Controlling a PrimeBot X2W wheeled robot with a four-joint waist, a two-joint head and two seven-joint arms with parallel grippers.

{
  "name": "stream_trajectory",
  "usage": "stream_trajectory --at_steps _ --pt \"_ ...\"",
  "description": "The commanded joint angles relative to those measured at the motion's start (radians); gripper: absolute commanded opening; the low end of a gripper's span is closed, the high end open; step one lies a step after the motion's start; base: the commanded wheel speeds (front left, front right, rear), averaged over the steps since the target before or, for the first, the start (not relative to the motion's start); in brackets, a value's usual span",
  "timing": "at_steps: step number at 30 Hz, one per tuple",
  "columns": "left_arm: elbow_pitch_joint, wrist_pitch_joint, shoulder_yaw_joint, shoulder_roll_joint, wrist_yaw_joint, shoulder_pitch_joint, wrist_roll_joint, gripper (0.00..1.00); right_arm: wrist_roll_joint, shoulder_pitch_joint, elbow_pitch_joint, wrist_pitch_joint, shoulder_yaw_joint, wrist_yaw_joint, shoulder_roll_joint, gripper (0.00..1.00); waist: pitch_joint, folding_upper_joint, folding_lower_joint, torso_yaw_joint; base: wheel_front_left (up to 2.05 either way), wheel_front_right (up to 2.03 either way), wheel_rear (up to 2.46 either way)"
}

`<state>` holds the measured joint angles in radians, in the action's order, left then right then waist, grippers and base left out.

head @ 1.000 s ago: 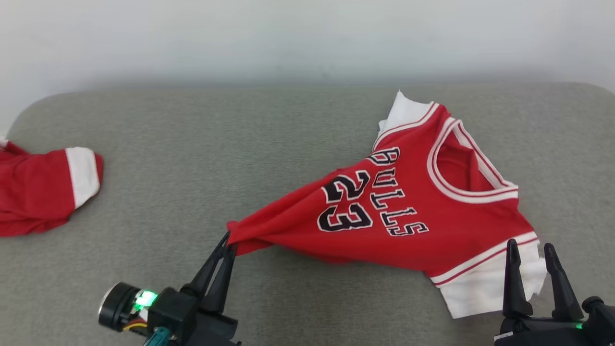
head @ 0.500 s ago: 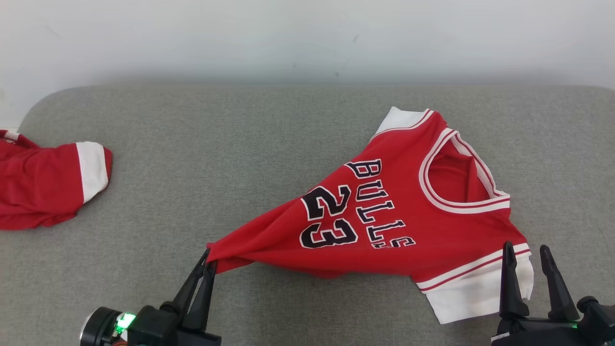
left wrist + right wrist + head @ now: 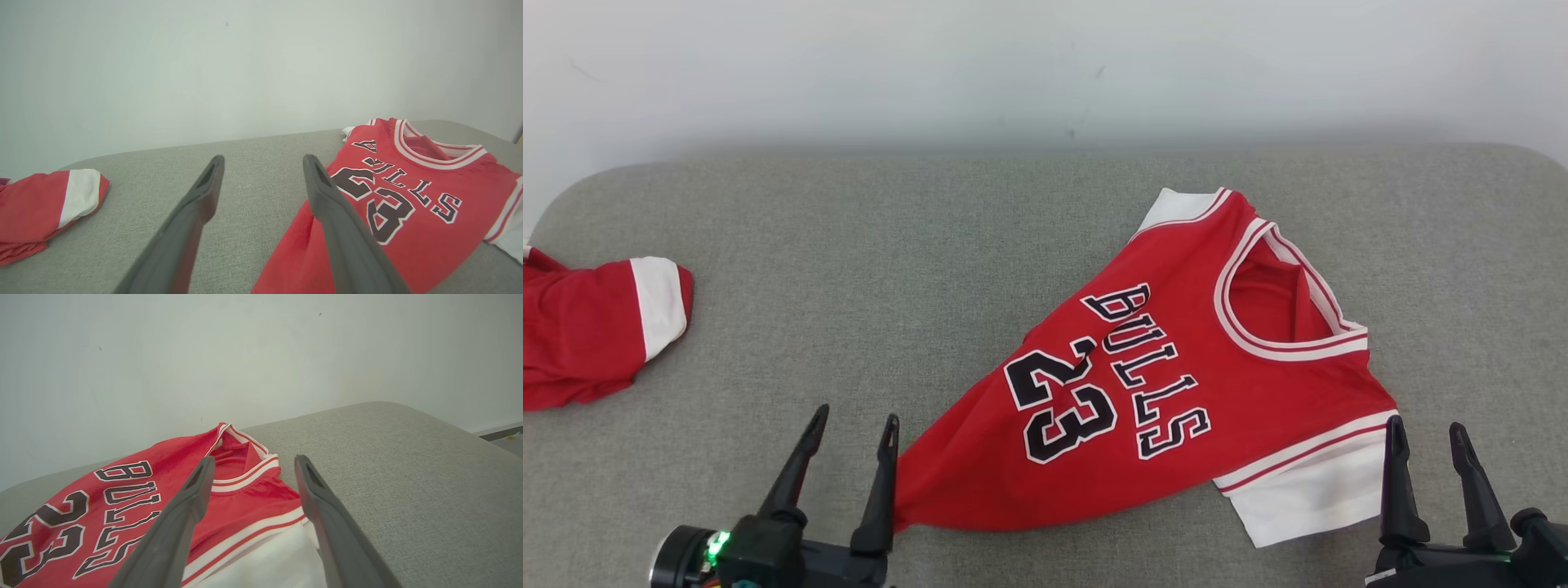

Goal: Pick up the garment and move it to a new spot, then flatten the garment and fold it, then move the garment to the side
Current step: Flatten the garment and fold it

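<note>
Plainly, the left gripper (image 3: pixel 856 415) stands wide open and empty. The red Bulls 23 jersey (image 3: pixel 1176 367) lies on the grey cushion (image 3: pixel 866 269) toward its two o'clock, its bunched hem corner just beside the gripper's right finger. The right gripper (image 3: pixel 1425 425), equally spread and empty, has the jersey's white sleeve at its ten o'clock. Another red garment (image 3: pixel 588 327) lies well apart, at the left gripper's ten o'clock.

The head view looks forward and down from above onto the grey padded surface (image 3: pixel 849 269), toward the pale wall (image 3: pixel 1045 65). Each wrist view sits low and close over that surface, facing the wall almost level along its own jaws. All three share the red jersey (image 3: pixel 1176 367); the head and left wrist views also share the second red garment (image 3: pixel 580 335).
</note>
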<state>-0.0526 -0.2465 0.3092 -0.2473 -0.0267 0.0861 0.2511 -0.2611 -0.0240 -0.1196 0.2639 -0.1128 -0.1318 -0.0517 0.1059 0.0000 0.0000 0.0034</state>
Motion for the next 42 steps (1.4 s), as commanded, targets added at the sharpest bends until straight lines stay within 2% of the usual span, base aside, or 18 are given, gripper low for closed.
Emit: stream_trajectory --at_steps 1,6,10,25,29,37,42 --pt "-0.003 -0.01 -0.008 0.006 -0.005 0.007 0.015 1.0 0.005 -0.008 -0.001 0.001 -0.003 0.002 -0.002 1.0 -0.004 0.0 0.0 0.001 0.0 0.0 0.0" --pt "-0.009 -0.019 -0.069 0.016 -0.017 -0.012 0.025 1.0 0.006 -0.017 -0.004 0.001 -0.004 0.002 -0.009 1.0 -0.023 0.0 0.0 0.004 0.0 0.0 0.0" --pt "0.017 -0.019 -0.147 0.033 -0.009 -0.049 0.013 1.0 0.004 -0.028 -0.009 0.001 -0.006 0.002 -0.016 1.0 -0.049 0.0 0.0 0.007 0.0 0.0 0.0" --pt "0.003 -0.019 -0.33 0.096 0.066 -0.151 -0.028 1.0 -0.012 -0.071 -0.071 0.001 -0.007 0.002 -0.039 1.0 -0.086 0.0 0.0 0.003 0.0 0.0 0.0" --pt "-0.004 -0.019 -0.35 0.115 0.082 -0.153 -0.047 1.0 -0.005 -0.058 -0.115 0.001 0.001 0.002 -0.07 1.0 -0.088 0.0 0.0 0.002 0.0 0.0 0.0" --pt "-0.013 -0.019 -0.358 0.143 0.113 -0.119 -0.078 1.0 -0.023 0.039 -0.27 -0.034 0.061 0.002 -0.172 1.0 -0.072 0.0 0.0 0.017 0.0 0.0 0.0" --pt "-0.017 -0.019 -0.358 0.152 0.121 -0.108 -0.088 1.0 -0.048 0.086 -0.365 -0.04 0.088 0.002 -0.202 1.0 -0.061 0.0 0.0 0.033 0.0 0.0 0.0"
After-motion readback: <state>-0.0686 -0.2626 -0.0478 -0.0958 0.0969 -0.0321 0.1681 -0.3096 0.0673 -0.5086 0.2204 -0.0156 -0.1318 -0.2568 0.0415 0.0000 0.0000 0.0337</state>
